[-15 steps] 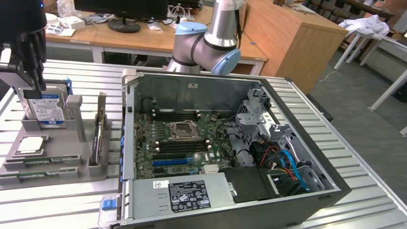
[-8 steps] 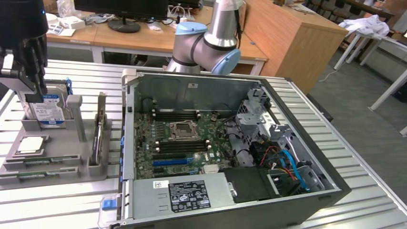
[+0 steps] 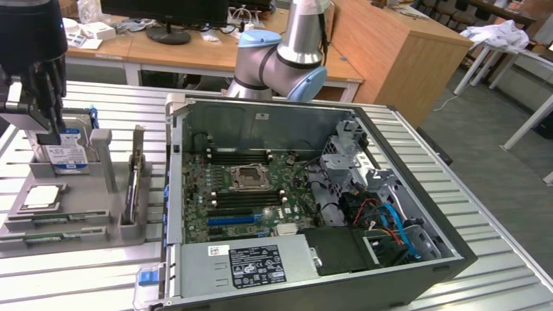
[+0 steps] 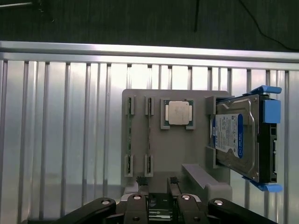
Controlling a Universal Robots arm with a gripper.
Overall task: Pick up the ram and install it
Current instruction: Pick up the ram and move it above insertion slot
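A: Room to move?
B: The slatted aluminium table is the biggest item. The open PC case fills its middle, with one corner close to the table edge at the exterior view's right. There are bare slats in the lower left of that frame. The arm rises behind the case, top centre.

A: Fixture?
B: The grey tray sits at the exterior view's left, just beside the case. The gripper hangs above it in the upper left corner, over the hard drive.

A: What does each view add?
B: The exterior view shows the motherboard, with dark memory slots either side of the socket. The wrist view looks straight down on the tray. Wide bare slats lie on the side away from the drive, with the edge rail and a dark floor beyond. The drive stands on edge between blue rails. The processor lies flat in its pocket.

A: Ram?
B: The ram sits on edge in a narrow tray slot next to the processor. A second stick is in the parallel slot beside it. Both are untouched.

A: Hand?
B: Released. The fingertips are spread with nothing between them, over the tray's rim and apart from the ram.

A: Surroundings?
B: Wooden desks stand behind the table, with grey floor at the exterior view's right.
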